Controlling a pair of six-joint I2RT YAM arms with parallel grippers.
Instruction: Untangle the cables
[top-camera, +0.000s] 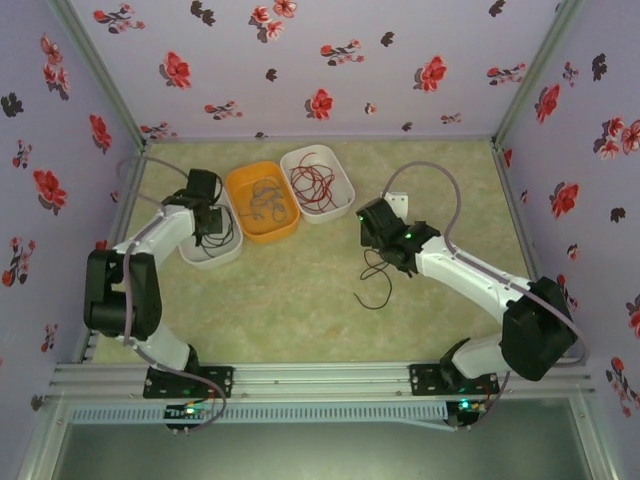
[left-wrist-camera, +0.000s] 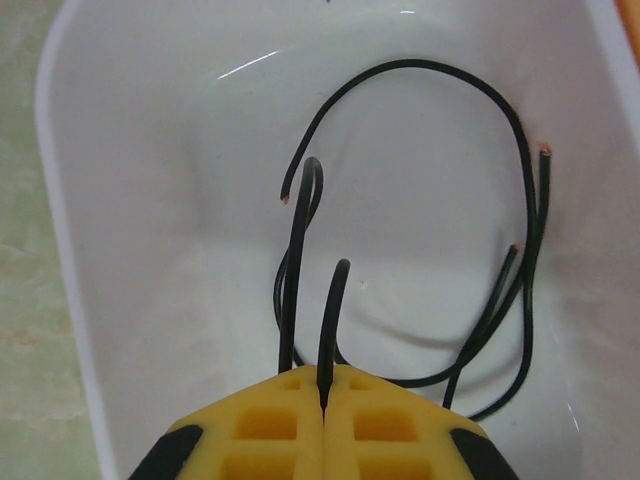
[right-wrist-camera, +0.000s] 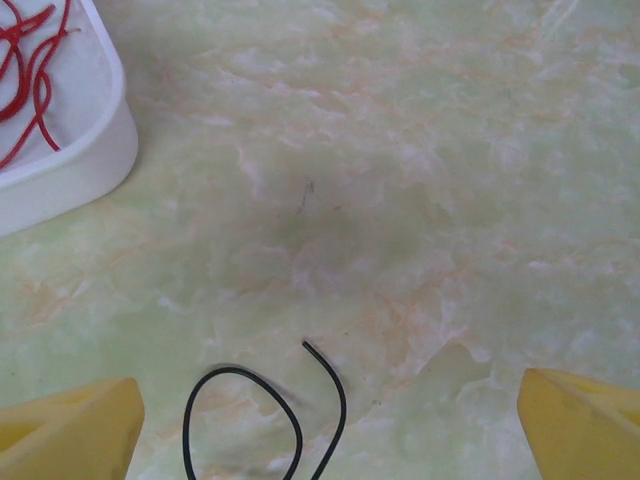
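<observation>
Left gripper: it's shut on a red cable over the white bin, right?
No. The left wrist view shows the cable in the left gripper is black, not red. The gripper is shut on it over the white bin.

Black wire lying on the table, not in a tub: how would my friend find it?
Start at the green marbled table, then go to the right arm's fingers. Right by them curls the loose black wire. It alone lies on bare tabletop; the other wires sit in the white tubs and the orange tub.
</observation>
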